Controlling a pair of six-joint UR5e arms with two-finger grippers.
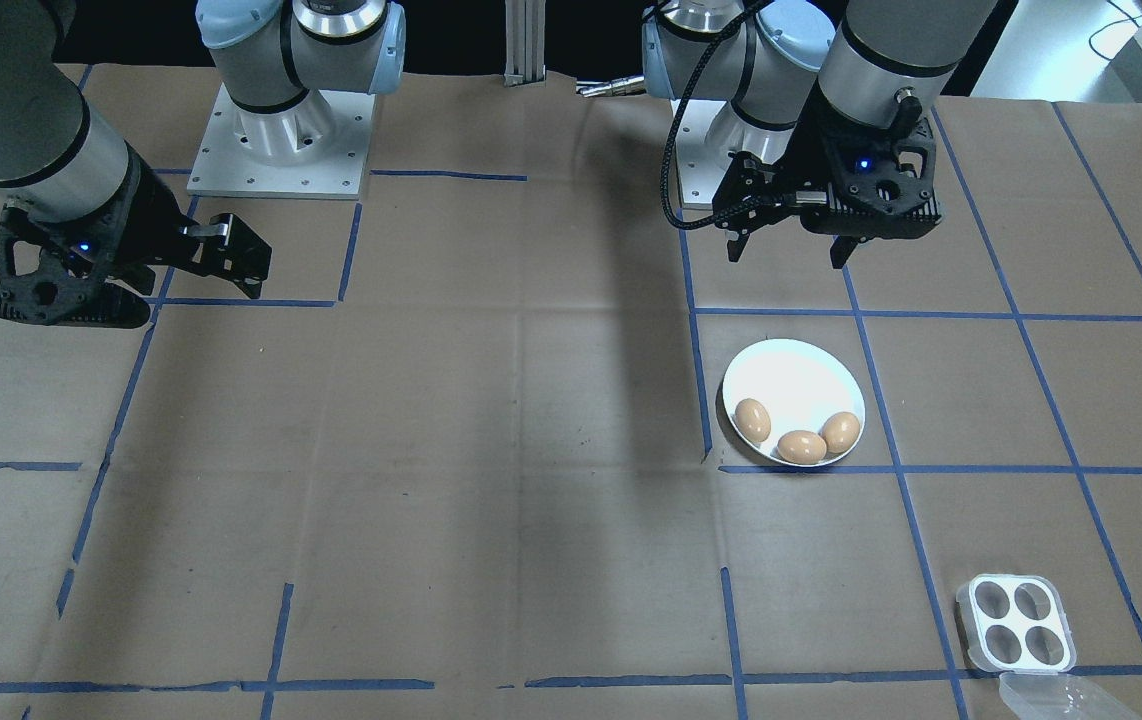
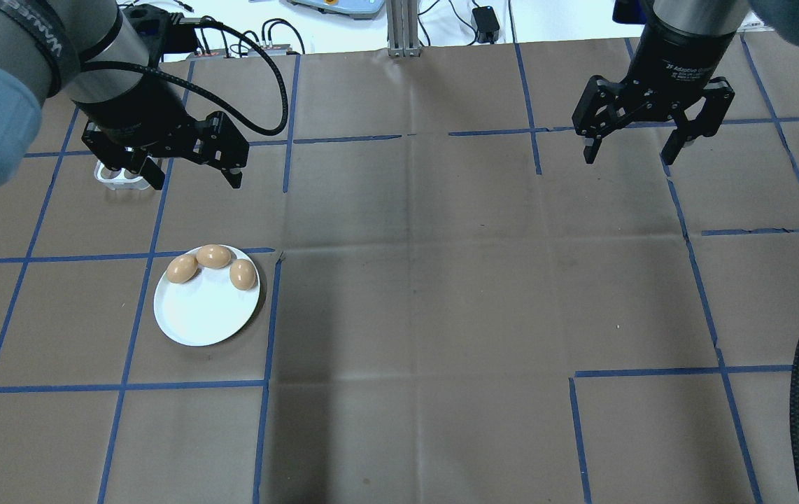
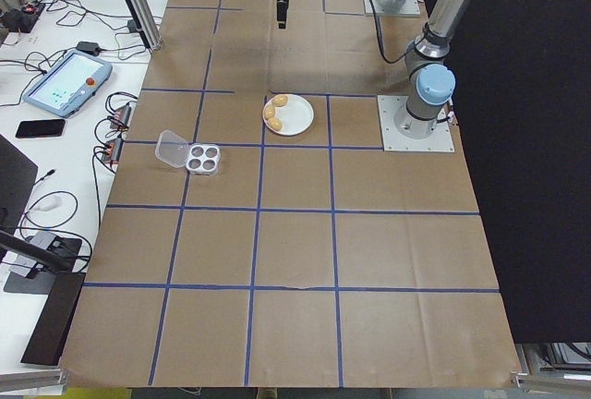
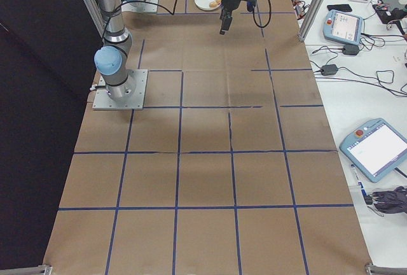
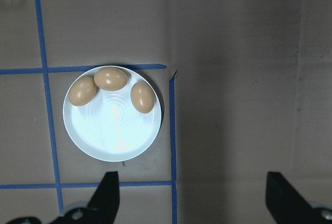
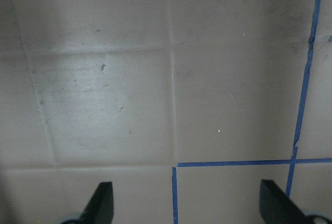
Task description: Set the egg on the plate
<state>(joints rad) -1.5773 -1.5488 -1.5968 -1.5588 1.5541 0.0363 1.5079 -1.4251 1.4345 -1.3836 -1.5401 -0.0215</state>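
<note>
My left gripper (image 2: pixel 193 171) hangs spread and empty above the plate (image 2: pixel 193 322), which carries three eggs (image 2: pixel 213 256) from ten to two o'clock. The egg tray (image 1: pixel 1016 622) looks empty, so I'd retreat straight upward. Right gripper (image 2: pixel 657 143): spread, idle.

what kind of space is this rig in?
Most likely a robotics lab or data-collection cell. The table is covered in brown paper gridded with blue tape, teach pendants and loose cables sit on a side bench, and two arms work over a plate of eggs.
</note>
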